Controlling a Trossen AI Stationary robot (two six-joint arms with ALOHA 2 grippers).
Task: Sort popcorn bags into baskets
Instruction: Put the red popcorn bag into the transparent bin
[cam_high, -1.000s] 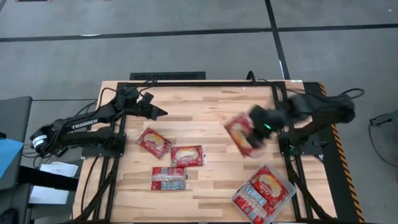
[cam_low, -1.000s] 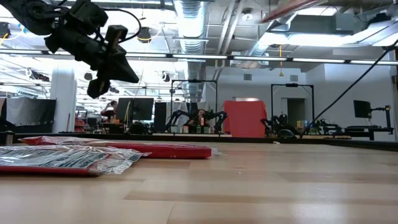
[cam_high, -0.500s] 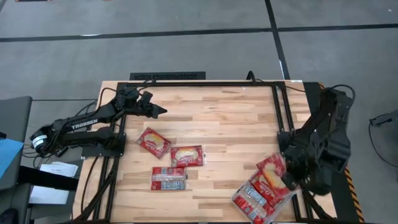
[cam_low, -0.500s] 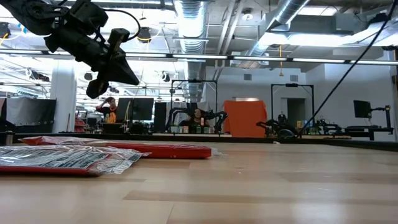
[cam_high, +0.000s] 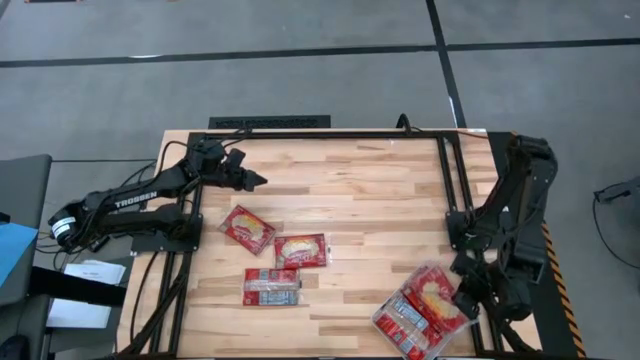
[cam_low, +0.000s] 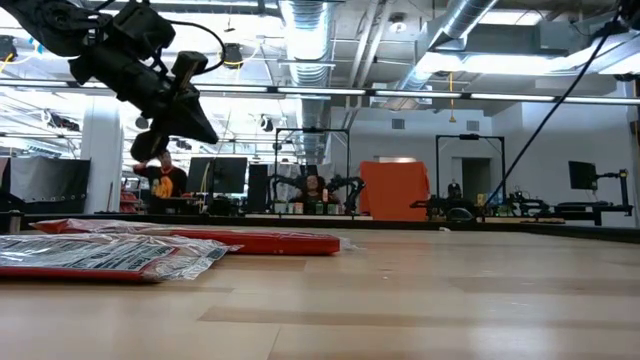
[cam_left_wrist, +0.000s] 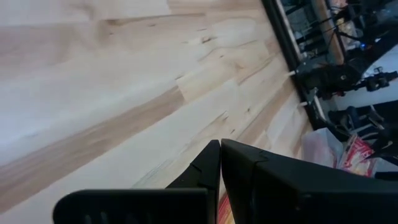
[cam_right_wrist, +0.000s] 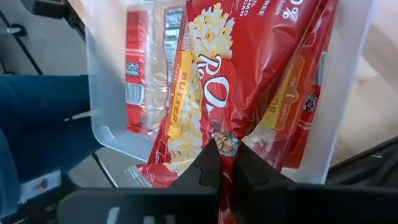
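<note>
From above, the right gripper (cam_high: 462, 300) has swung from mid-table down to the near right corner of the pale wooden tabletop (cam_high: 340, 190). It now sits over the clear, shallow, rounded plastic tray (cam_high: 385, 325), with a red popcorn packet with a yellow-cream picture (cam_high: 436, 294) under it, lying across the packets already in the tray. A second ago that packet was in the air over the middle of the tabletop, so this delivery looks all but finished. Three more red packets lie loose left of centre: one tilted (cam_high: 247, 228), one beside it (cam_high: 300, 250), and one nearer the front edge (cam_high: 271, 287). The left gripper (cam_high: 255, 180) waits near the far left, jaws clenched and empty.

The low view shows the left gripper (cam_low: 200, 125) hanging above the wood, a little lower than before, with the flat red and silver packets (cam_low: 110, 250) lying at the left. The tray is out of frame.

The left wrist view shows mostly bare planks past its closed fingers (cam_left_wrist: 217, 168).

In the right wrist view the fingers (cam_right_wrist: 208, 171) pinch the packet's (cam_right_wrist: 249, 81) edge over the tray's wall (cam_right_wrist: 102, 112). The jaws seem to be only beginning to loosen, so I judge the packet as gripped, with release and three more pickups to come.
</note>
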